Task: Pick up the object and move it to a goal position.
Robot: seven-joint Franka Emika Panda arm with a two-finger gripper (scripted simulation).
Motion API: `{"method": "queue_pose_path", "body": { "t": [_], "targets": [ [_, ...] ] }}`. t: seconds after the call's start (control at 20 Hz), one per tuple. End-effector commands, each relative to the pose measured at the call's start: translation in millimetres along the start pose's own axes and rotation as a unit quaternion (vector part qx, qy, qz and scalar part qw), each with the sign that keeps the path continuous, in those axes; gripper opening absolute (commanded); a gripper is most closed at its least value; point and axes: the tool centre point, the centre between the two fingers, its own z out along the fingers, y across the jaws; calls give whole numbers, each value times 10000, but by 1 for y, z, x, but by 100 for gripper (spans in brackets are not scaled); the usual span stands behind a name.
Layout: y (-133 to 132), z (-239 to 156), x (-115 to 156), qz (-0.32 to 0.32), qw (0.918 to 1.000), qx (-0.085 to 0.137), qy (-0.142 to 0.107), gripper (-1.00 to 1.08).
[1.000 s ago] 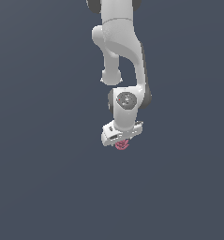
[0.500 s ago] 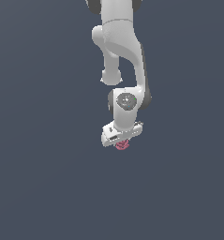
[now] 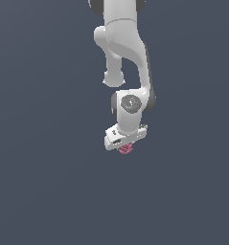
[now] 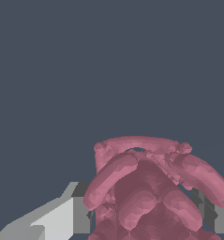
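Note:
The object [image 3: 126,149] is a small pinkish-red lumpy item peeking out under the white hand of the arm in the exterior view. My gripper [image 3: 125,147] is shut on it, and most of the object is hidden behind the hand there. In the wrist view the object [image 4: 148,194] fills the space between the grey finger pads [image 4: 81,215], its bumpy folded surface pressed against them on both sides.
The white arm [image 3: 123,52] reaches down from the top of the exterior view. Around it lies a plain dark grey-blue surface [image 3: 44,182] with no other item in sight.

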Motion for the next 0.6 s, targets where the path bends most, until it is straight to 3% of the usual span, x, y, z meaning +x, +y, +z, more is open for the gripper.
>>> {"method": "queue_pose_path", "body": {
  "t": [0.0,0.55],
  "targets": [
    [-2,-4,6,-3,10000,0,2,-100],
    [-15,-38,59,-3,10000,0,2,-100]
  ]
}}
